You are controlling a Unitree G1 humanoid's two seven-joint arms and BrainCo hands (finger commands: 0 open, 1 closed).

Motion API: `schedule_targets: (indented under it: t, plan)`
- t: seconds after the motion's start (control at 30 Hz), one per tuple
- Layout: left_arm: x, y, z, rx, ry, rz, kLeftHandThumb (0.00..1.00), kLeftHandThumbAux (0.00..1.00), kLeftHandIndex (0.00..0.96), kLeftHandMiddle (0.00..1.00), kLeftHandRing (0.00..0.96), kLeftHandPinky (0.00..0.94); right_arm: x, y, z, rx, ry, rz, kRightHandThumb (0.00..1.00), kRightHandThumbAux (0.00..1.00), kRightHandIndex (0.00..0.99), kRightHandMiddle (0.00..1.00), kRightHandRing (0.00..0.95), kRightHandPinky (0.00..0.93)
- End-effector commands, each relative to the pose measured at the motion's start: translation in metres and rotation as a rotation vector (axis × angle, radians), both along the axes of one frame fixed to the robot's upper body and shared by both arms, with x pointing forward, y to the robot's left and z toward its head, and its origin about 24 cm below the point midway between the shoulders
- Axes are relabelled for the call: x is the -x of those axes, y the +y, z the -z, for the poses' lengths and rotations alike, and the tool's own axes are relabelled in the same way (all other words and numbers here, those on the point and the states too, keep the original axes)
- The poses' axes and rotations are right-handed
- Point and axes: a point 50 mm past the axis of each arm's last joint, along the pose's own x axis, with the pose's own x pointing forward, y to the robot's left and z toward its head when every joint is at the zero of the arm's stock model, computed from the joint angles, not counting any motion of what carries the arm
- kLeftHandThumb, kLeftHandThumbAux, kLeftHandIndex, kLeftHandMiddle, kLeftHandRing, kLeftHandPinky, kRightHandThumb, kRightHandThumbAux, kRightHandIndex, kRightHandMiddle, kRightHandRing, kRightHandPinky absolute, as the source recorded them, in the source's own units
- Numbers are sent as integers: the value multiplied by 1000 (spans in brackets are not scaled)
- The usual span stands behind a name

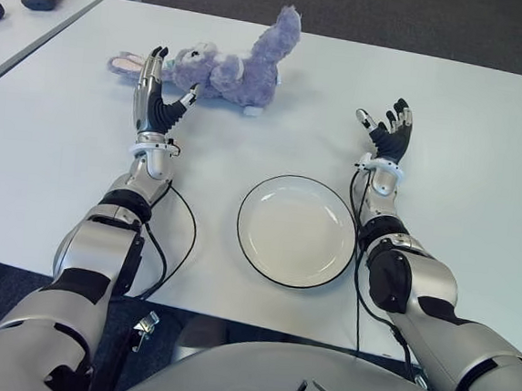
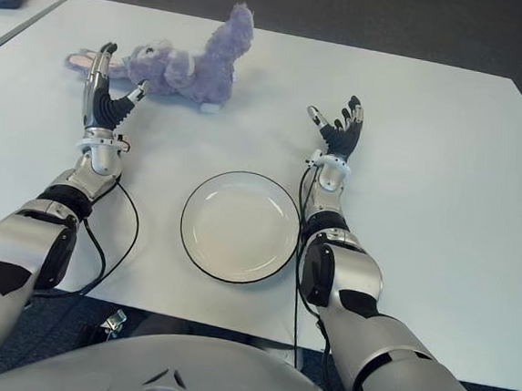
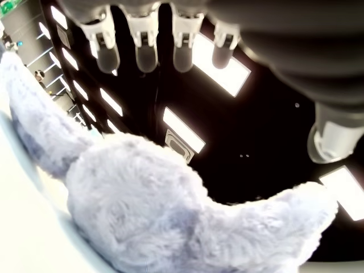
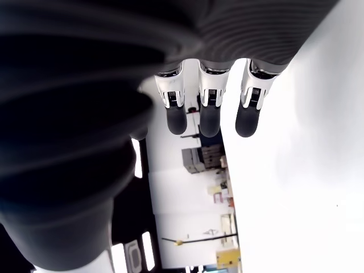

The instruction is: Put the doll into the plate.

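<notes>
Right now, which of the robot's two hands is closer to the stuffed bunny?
The left hand, open right against the purple stuffed bunny. The right hand is open over bare table, beyond the plate.

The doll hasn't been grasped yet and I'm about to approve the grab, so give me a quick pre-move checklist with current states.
1. Left hand open at the doll: ok, fingers spread, nothing held.
2. Doll lying free on the table: ok.
3. Fingers around the doll's body: not ok, they sit above the plush, not closed.
4. Plate empty: ok.
5. Path from doll to plate free of objects: ok.
6. Right hand out of the way: ok, open, to the right of the plate.
</notes>
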Motion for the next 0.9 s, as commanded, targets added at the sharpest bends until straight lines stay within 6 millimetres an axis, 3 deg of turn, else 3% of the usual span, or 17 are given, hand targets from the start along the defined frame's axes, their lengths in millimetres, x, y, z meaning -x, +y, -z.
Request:
schedule_targets:
  t: [0.03,0.47,0.9]
  plan:
    - [-10,6,-8,-269,84,35,370,321,0,0,0,10,100,16,130,-186,553,37,0,891,114,101,92,120]
    - [-21,14,-26,-507,132,55,463,261,0,0,0,16,100,15,130,-201,553,41,3,888,109,94,84,108]
    - [-29,15,-41,-688,112,50,444,216,0,0,0,0,99,15,129,-197,555,39,0,882,102,91,79,107]
